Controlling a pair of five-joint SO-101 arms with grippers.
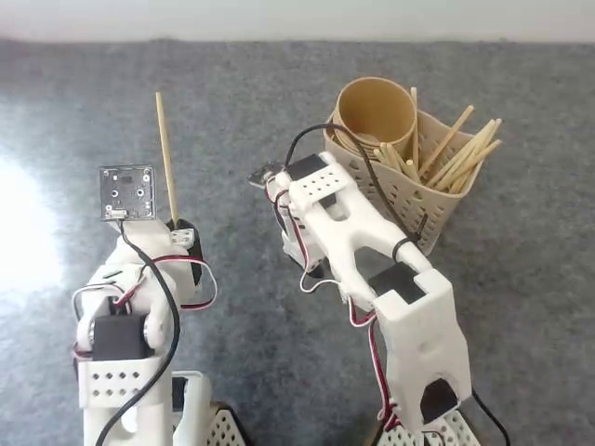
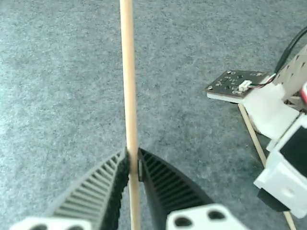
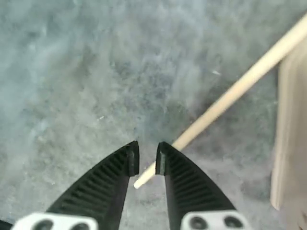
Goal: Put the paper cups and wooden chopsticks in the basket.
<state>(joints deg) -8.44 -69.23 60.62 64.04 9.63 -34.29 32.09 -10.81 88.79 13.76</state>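
Observation:
My left gripper [image 2: 133,165] is shut on a wooden chopstick [image 2: 127,72], which stands out straight ahead of the fingers. In the high view this chopstick [image 1: 165,153] points toward the far side of the table from the left gripper [image 1: 177,228]. My right gripper [image 3: 147,160] is open by a narrow gap, low over the carpet, with the near end of a second chopstick [image 3: 230,93] lying between its fingertips. The beige basket [image 1: 423,209] stands at the right arm's [image 1: 321,190] far side and holds a paper cup [image 1: 376,111] and several chopsticks [image 1: 460,153].
Grey carpet covers the table. The basket wall [image 3: 288,134] is close beside the right gripper. In the left wrist view, the right arm's white body [image 2: 283,143] and camera board [image 2: 235,84] stand to one side, with the lying chopstick [image 2: 254,139] under them.

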